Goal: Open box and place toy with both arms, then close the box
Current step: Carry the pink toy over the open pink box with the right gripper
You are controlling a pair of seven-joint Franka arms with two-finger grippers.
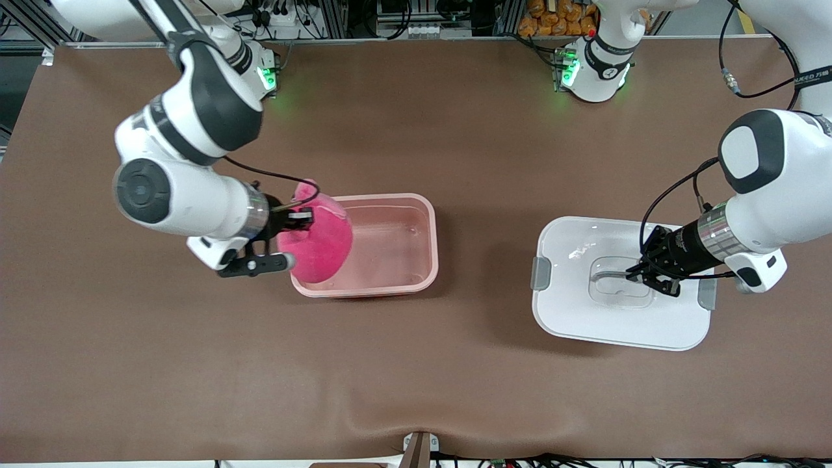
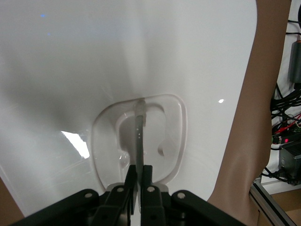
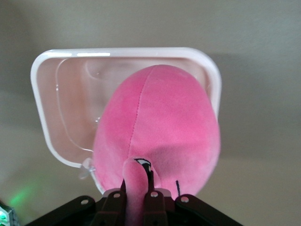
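Note:
The pink box (image 1: 416,286) stands uncovered with nothing inside, toward the right arm's end of the table. My right gripper (image 1: 300,218) is shut on an ear of the hot-pink plush toy (image 1: 322,244), which hangs over the box's end nearest that arm. In the right wrist view the toy (image 3: 160,127) covers part of the box (image 3: 47,66), and the right gripper (image 3: 136,181) pinches the ear. The white lid (image 1: 617,325) sits toward the left arm's end, with my left gripper (image 1: 640,273) shut on its clear handle (image 1: 608,274). The left wrist view shows the left gripper (image 2: 139,170) clamping the handle (image 2: 139,127).
Grey clips (image 1: 540,273) (image 1: 706,294) sit on the lid's two short sides. Brown table cover (image 1: 416,390) spreads between box and lid. Cables and equipment (image 1: 403,19) line the robots' edge. A small bracket (image 1: 419,448) sits at the table edge nearest the camera.

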